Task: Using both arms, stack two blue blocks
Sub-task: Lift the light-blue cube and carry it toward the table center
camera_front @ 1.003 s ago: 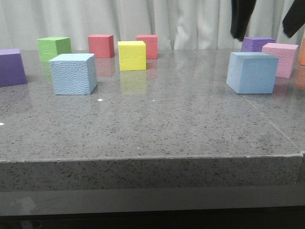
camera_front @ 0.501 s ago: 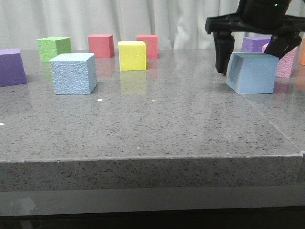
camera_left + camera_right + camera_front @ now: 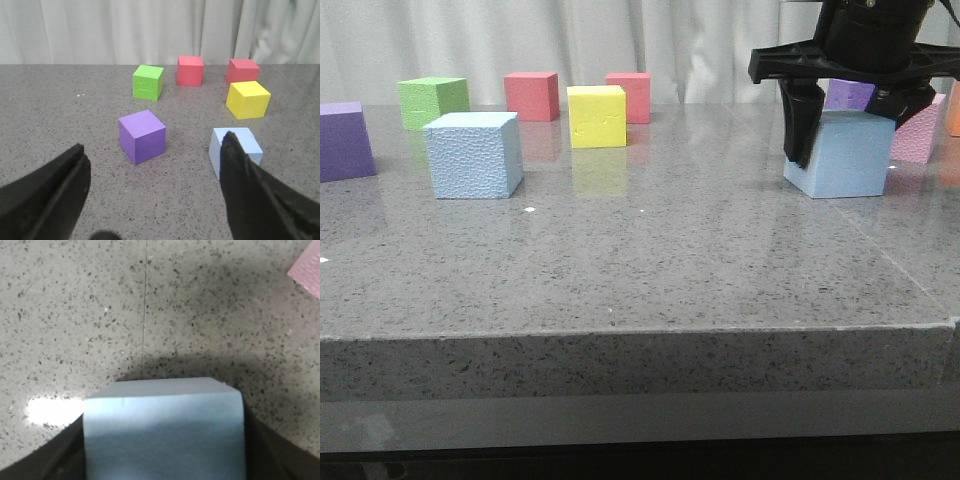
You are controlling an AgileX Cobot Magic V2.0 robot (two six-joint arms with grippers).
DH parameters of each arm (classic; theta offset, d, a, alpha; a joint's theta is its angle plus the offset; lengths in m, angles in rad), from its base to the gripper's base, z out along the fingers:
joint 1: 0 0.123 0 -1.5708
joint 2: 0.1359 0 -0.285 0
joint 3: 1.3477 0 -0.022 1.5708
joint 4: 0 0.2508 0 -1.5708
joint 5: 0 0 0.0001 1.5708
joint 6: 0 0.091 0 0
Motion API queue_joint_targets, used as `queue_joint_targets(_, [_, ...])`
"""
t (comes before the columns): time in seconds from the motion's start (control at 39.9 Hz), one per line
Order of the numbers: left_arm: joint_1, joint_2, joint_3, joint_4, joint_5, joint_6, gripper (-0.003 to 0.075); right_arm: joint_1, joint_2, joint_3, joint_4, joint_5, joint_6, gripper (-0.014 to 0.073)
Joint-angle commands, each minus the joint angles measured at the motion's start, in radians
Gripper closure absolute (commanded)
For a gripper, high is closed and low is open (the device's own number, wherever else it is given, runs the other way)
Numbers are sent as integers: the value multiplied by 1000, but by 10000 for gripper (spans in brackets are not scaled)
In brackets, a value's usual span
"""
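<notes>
The right gripper (image 3: 848,115) is closed around one blue block (image 3: 840,152), a finger (image 3: 804,120) pressing each side. The left gripper (image 3: 152,192) has its fingers wide apart and holds nothing; the other blue block (image 3: 235,150) lies well away from it.

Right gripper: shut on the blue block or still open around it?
Shut on it. The right gripper has a finger against each side of the blue block in front and wrist views. Lifted or not: not yet.
</notes>
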Motion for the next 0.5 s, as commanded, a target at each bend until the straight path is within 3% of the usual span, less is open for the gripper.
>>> queue_joint_targets(0.0, [3,13,-29,-2,-69,-8,191,-4,-79,-35,-18,-26,-2,127])
queue_joint_targets(0.28, [3,13,-29,-2,-69,-8,191,61,-182,-35,-6,50,10,127])
queue_joint_targets(0.48, [3,13,-29,-2,-69,-8,191,193,-207,-35,-17,45,157,127])
